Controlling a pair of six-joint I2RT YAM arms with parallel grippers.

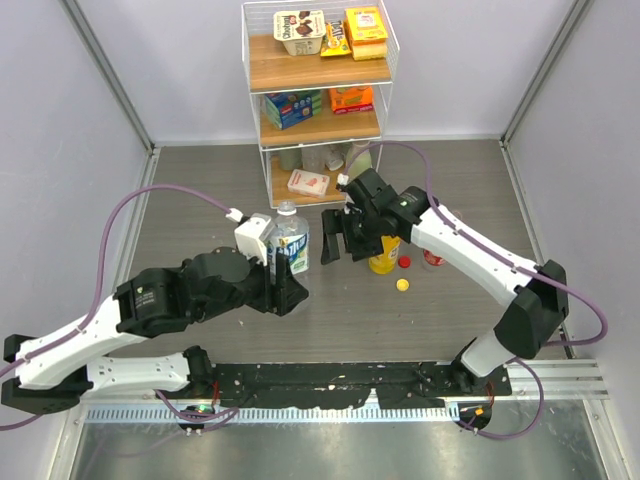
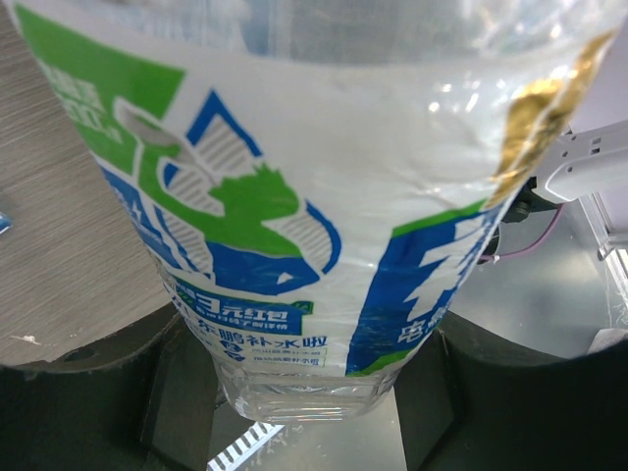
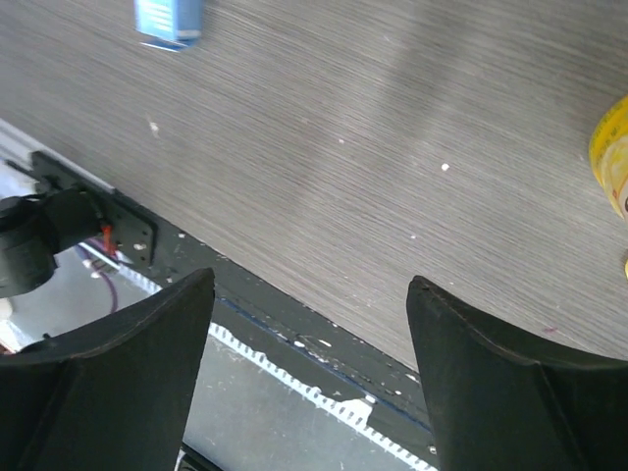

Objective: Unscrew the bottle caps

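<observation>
The short clear water bottle with the blue label (image 1: 290, 243) is held up off the table left of centre, its cap on. My left gripper (image 1: 288, 270) is shut on its lower body. In the left wrist view the bottle (image 2: 294, 196) fills the frame between the dark fingers (image 2: 88, 392). My right gripper (image 1: 344, 247) is open and empty just right of that bottle, above the table; its fingers (image 3: 147, 363) stand wide apart. The yellow-orange juice bottle (image 1: 383, 260) stands under my right wrist and shows at the edge of the right wrist view (image 3: 613, 162). The clear bottle with the red label (image 1: 432, 260) is partly hidden behind my right arm.
A loose red cap (image 1: 404, 262) and a yellow cap (image 1: 401, 284) lie by the juice bottle. A white wire shelf (image 1: 255, 110) with boxes stands at the back. A small blue object (image 3: 167, 22) lies on the table. A black rail (image 1: 330, 380) runs along the near edge.
</observation>
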